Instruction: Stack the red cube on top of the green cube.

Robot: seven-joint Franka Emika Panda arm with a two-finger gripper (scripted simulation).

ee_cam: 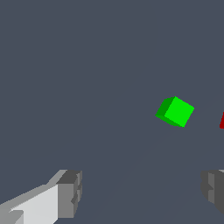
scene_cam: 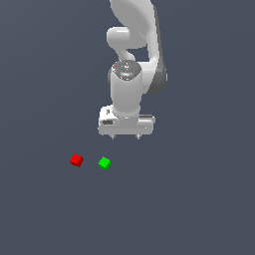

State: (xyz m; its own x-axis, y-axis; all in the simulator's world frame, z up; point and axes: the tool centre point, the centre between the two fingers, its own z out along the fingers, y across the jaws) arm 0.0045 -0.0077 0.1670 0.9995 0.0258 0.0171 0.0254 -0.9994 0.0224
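Item one, gripper (scene_cam: 126,136): I see it hanging above the surface with its jaws spread wide and nothing between them; the wrist view shows both fingertips (ee_cam: 70,194) far apart with bare floor in the gap. Item two, green cube (scene_cam: 104,163): resting flat on the grey surface (scene_cam: 199,209), below the gripper and a little toward the exterior view's left of it; I take this as my landmark. Item three, red cube (scene_cam: 76,160): also on the surface, near the green cube on its exterior-view left side, with a clear gap between the two; in the wrist view only a sliver of it (ee_cam: 222,120) shows at the frame edge. Step in hand, as I judge it: reaching for the red cube, not yet grasped. To do it well I would carry the gripper past the green cube without brushing it, centre the spread jaws over the red cube, turn the wrist so the fingers meet two opposite flat faces, descend straight, then close gently.
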